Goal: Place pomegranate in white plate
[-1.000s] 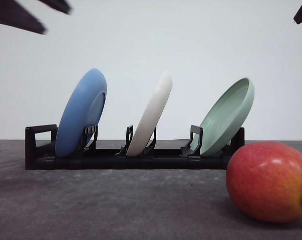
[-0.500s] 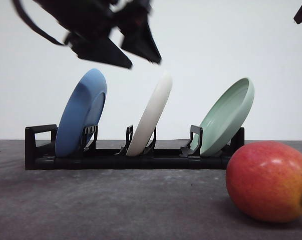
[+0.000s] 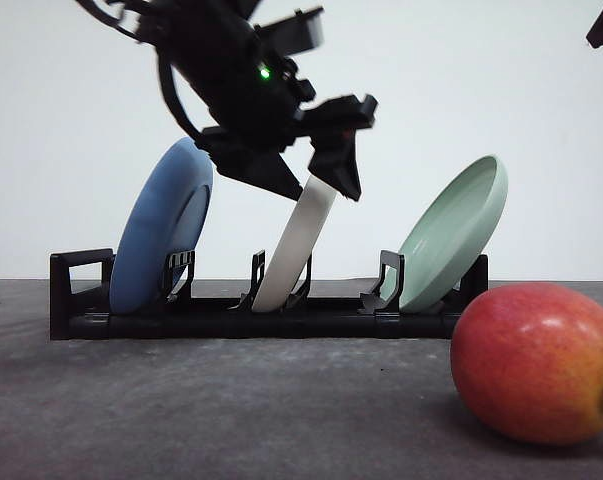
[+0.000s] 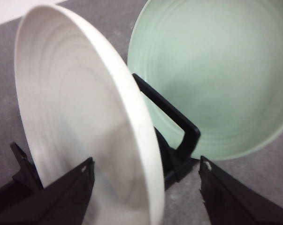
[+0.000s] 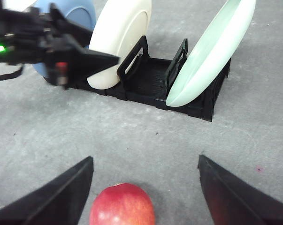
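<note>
The left gripper (image 3: pixel 311 180) has swept in from the upper left corner of the front view over the last second and now hangs at the top edge of the white plate (image 3: pixel 299 240), its jaws spread wide with one finger on each side of the rim; the left wrist view shows the same, with the plate's edge (image 4: pixel 146 154) running down between the two dark fingers (image 4: pixel 61 197) and no contact that I can confirm. That suggests the step in hand is fetching the plate out of the black rack (image 3: pixel 231 322), since it stands on edge in the middle slot and cannot take fruit as it is. The pomegranate (image 3: pixel 539 362) has not moved: it lies on the grey table (image 3: pixel 231 420) at about 4 o'clock from the rack, well apart from the white plate. The right gripper (image 5: pixel 143 187) hovers open above the fruit, fingers spread either side, not touching. Room is tight at the rim: the blue plate (image 3: pixel 161 228) leans at 9 o'clock and the green plate (image 3: pixel 456 232) at 3 o'clock, both tilted the same way, so a straight lift up towards 12 o'clock looks the cleanest exit. The table in front of the rack, at 6 o'clock, offers bare ground for setting the plate flat.
</note>
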You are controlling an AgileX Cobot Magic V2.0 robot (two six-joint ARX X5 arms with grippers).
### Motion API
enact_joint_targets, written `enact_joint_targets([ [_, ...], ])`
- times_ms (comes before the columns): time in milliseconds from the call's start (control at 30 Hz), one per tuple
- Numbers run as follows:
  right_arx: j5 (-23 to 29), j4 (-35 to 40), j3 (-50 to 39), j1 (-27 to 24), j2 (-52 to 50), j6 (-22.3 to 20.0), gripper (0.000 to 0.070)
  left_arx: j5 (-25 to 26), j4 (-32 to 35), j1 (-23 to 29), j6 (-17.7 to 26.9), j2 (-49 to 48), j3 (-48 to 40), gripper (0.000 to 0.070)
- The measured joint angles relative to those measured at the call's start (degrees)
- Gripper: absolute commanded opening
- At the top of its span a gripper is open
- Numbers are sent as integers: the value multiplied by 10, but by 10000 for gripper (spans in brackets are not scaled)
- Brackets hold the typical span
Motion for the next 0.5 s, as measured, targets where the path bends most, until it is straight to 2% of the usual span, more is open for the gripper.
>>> enact_joint_targets([
  [67,0,0,0,0,0,0,450,-1,-2,0,0,5,3,396],
  [200,0,0,0,0,0,0,450,-1,-4,0,-1,5,3,172],
  [300,0,0,0,0,0,0,450,-1,-5,0,-4,5,3,35],
  [367,0,0,0,0,0,0,450,-1,-6,0,-12,5,3,1],
  [500,0,0,0,0,0,0,450,-6,-4,-1,-37,4,4,0],
])
